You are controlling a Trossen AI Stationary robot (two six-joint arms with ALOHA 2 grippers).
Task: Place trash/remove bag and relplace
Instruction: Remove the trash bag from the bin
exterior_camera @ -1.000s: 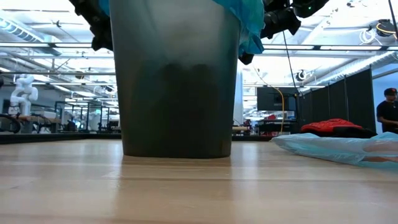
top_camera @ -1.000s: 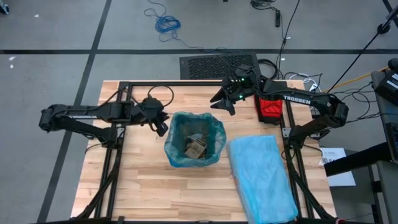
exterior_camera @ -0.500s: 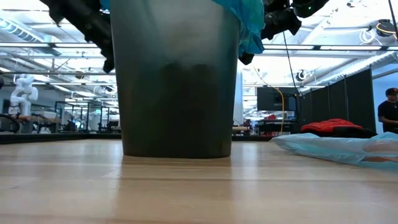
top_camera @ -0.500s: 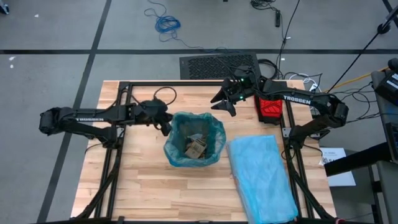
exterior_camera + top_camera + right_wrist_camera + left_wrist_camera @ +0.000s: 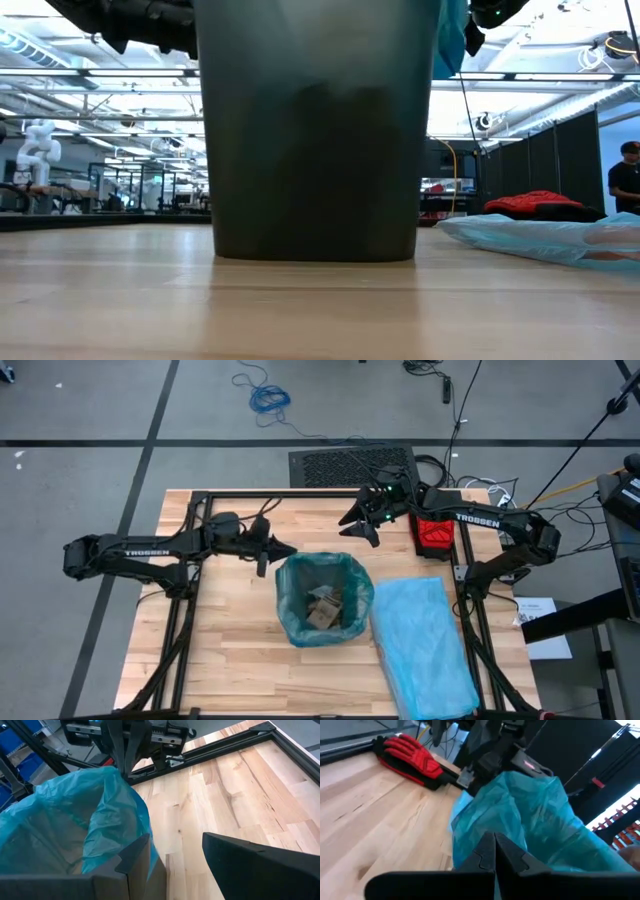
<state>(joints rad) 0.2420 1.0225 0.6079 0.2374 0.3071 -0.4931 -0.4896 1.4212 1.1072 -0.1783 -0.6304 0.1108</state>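
Observation:
A dark bin [image 5: 315,130] stands on its base on the wooden table, lined with the teal bag [image 5: 323,600], whose rim folds over the bin's edge. Brown paper trash [image 5: 325,610] lies inside. My left gripper [image 5: 290,549] is shut at the bag's far-left rim, and in its wrist view the closed fingertips [image 5: 495,845] sit against the teal plastic [image 5: 530,815]. My right gripper [image 5: 360,526] hangs open above the table just beyond the bin's far right, nothing between its fingers [image 5: 175,855]. My left gripper pinches the bag's folded-over rim [image 5: 485,827] at the bin's far-left corner with its fingertips. It comes from the table's left, nearly level. The fingers hide how many layers lie between them. The bag stays draped over the bin, which stands on the table.
A paler blue plastic bag [image 5: 420,645] lies flat on the table to the right of the bin. A red glove [image 5: 435,532] lies at the far right edge. Bare wood is to the left and near side of the bin.
My left gripper has gone toward the table's right, up to the bin's far-left rim. It tipped up from pointing down to nearly level and shut. The bin with its bag has slid a little toward the right and near edges.

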